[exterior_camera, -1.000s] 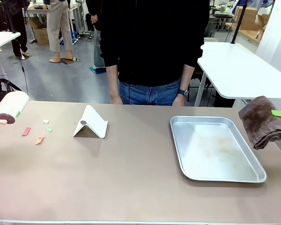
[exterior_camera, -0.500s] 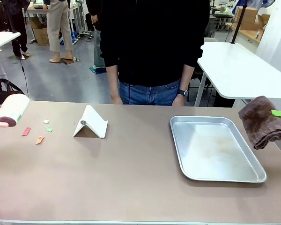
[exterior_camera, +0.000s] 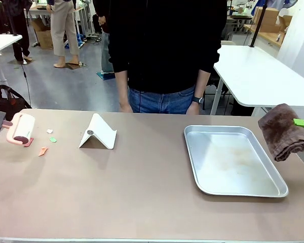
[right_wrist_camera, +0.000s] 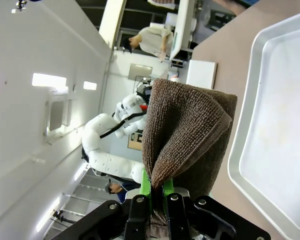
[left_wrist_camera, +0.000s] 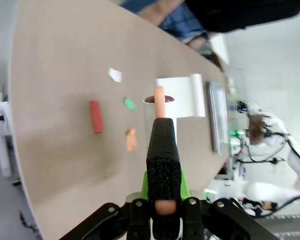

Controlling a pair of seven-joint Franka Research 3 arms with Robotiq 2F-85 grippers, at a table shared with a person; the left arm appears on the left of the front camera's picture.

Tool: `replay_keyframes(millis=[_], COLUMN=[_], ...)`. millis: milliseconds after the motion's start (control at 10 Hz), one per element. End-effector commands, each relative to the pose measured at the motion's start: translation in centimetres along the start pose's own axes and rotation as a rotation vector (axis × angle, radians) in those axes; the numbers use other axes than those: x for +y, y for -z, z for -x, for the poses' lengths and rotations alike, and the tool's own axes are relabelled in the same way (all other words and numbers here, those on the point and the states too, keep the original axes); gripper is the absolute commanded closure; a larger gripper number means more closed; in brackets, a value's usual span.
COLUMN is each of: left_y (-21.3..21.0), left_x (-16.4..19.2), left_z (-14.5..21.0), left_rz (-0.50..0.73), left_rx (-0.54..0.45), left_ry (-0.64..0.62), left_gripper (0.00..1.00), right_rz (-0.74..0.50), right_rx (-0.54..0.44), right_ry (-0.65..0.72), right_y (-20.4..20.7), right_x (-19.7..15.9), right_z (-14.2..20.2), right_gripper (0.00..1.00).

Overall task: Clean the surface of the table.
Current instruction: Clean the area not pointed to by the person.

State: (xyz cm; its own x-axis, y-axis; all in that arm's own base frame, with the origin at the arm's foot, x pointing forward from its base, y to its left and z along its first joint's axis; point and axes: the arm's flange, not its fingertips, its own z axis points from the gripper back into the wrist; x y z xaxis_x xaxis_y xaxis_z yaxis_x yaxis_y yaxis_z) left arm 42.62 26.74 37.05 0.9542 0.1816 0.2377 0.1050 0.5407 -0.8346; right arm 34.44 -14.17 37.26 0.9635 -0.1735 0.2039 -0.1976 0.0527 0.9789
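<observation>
One table (exterior_camera: 142,197); one metal tray (exterior_camera: 188,148); one white folded stand (exterior_camera: 99,133); one lint roller (exterior_camera: 21,129); one brown cloth (exterior_camera: 282,132). Four small scraps: one white scrap (exterior_camera: 49,131), one green scrap (exterior_camera: 52,139), one red scrap (left_wrist_camera: 95,116), one orange scrap (exterior_camera: 43,151). One person (exterior_camera: 164,55) at the table.

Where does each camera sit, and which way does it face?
Front: fixed between the arms, facing across the table to the person; right gripper at the edge.
Left wrist: on the left arm, looking along the left gripper and roller handle over the table.
Right wrist: on the right arm, looking along its gripper, past the brown cloth, at the tray.
Shared: front and right wrist show cloth and tray.
</observation>
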Motion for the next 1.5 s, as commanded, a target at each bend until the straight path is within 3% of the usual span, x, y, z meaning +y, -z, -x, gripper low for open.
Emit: replay_keyframes(millis=[0,400,600,1200,1400], left_y=[1.0,-2.8,-2.7,-0.7,1.9], left_x=[-1.2,-1.1,-0.3,2.8,1.4], left_z=[0.5,-0.3,0.3,-0.8,-1.1], left_rz=[-0.024,-0.133,-0.236,-0.235,-0.233], left_rx=[0.050,-0.008,0.020,0.065,0.106], left_ry=[-0.071,-0.153,-0.008,-0.060,-0.055], left_gripper=[0.78,0.78,0.78,0.78,0.78], right_rz=[-0.005,-0.005,-0.005,-0.005,-0.005], right_rx=[0.005,0.005,0.005,0.005,0.005], right_ry=[-0.006,-0.006,-0.006,-0.006,-0.006], right_y=[0.0,0.0,0.0,0.0,0.0], right_x=[0.3,0.3,0.3,0.3,0.3], right_z=[-0.1,-0.1,-0.1,-0.1,-0.1], right_gripper=[0.89,0.89,0.89,0.89,0.89])
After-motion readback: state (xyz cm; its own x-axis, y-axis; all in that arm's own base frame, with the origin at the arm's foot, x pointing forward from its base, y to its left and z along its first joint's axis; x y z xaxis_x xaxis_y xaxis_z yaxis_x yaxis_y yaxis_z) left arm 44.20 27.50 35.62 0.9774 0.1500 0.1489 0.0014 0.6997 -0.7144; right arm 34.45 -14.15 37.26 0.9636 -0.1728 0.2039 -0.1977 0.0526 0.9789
